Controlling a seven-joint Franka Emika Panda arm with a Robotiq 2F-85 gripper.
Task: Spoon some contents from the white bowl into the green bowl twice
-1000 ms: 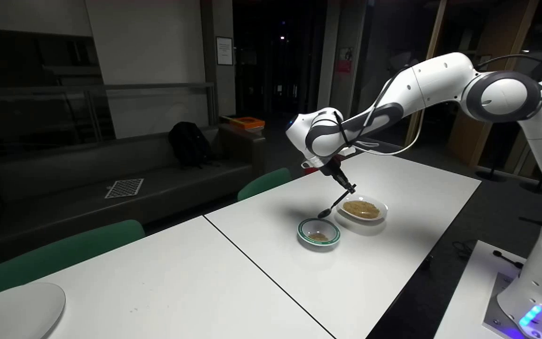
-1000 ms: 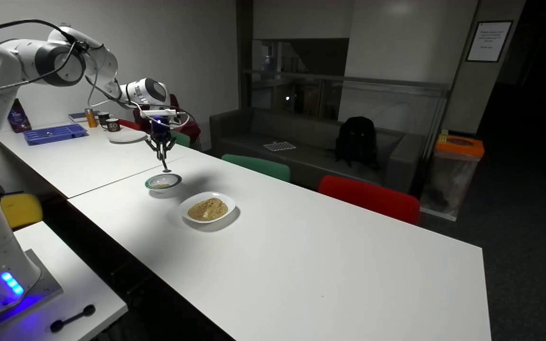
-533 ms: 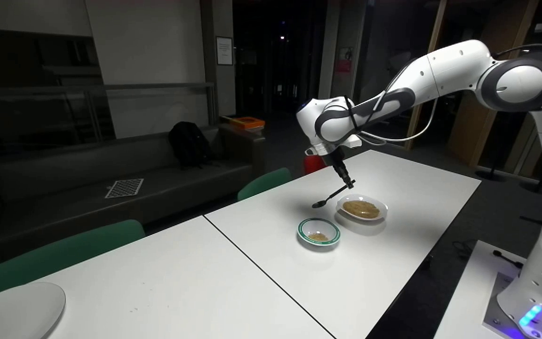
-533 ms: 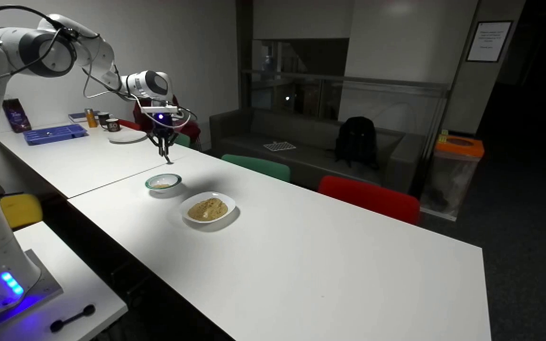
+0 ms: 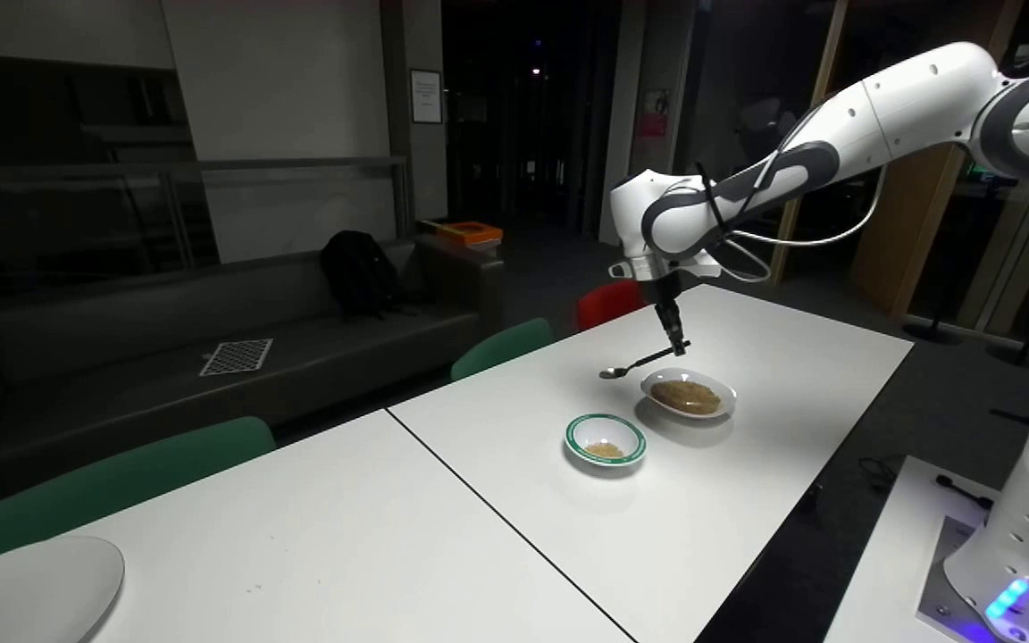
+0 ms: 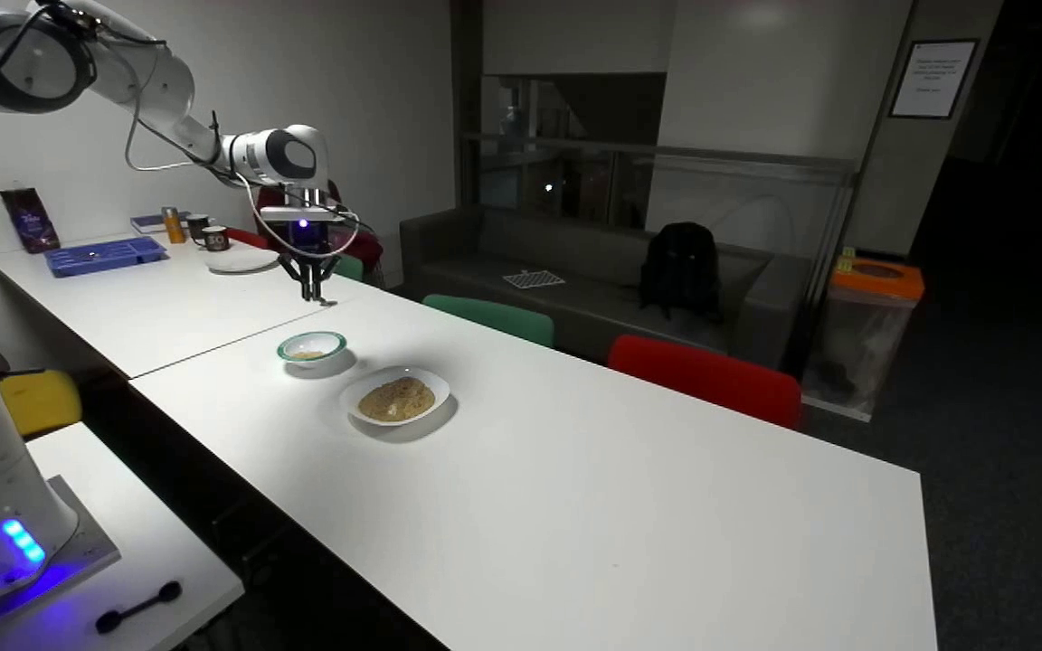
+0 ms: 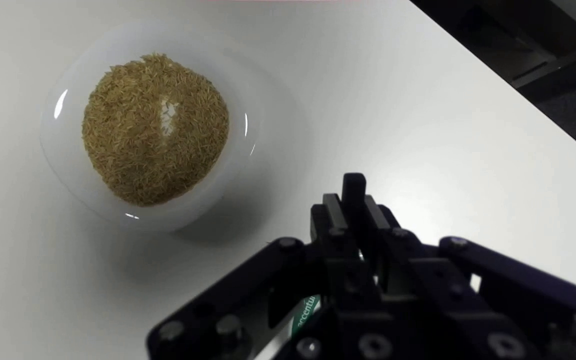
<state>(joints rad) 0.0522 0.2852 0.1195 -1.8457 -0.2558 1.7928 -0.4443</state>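
My gripper (image 5: 677,350) is shut on a dark spoon (image 5: 613,372), its handle end (image 7: 354,185) poking out past the fingertips in the wrist view. The spoon's bowl points sideways in the air, nearly level; whether anything lies in it cannot be made out. The white bowl (image 7: 63,150) sits on the table beside the gripper, filled with tan-brown grain-like contents (image 7: 128,135), with a small bare patch near their middle. The green bowl (image 5: 574,439) stands apart from it, a small heap of contents (image 5: 604,451) at its bottom. Only its lettered rim (image 7: 305,314) shows behind my fingers in the wrist view.
A white plate (image 5: 32,585) lies farther along the table. Beyond it stand a blue tray (image 6: 105,257), mugs (image 6: 215,239) and an orange can (image 6: 174,225). Green (image 6: 489,318) and red (image 6: 706,378) chairs line one edge. A black utensil (image 6: 139,608) lies by the robot's base.
My gripper has risen slightly and moved away from the green bowl with the spoon. The spoon has swung from pointing downward to nearly level. Both bowls have stayed in place.
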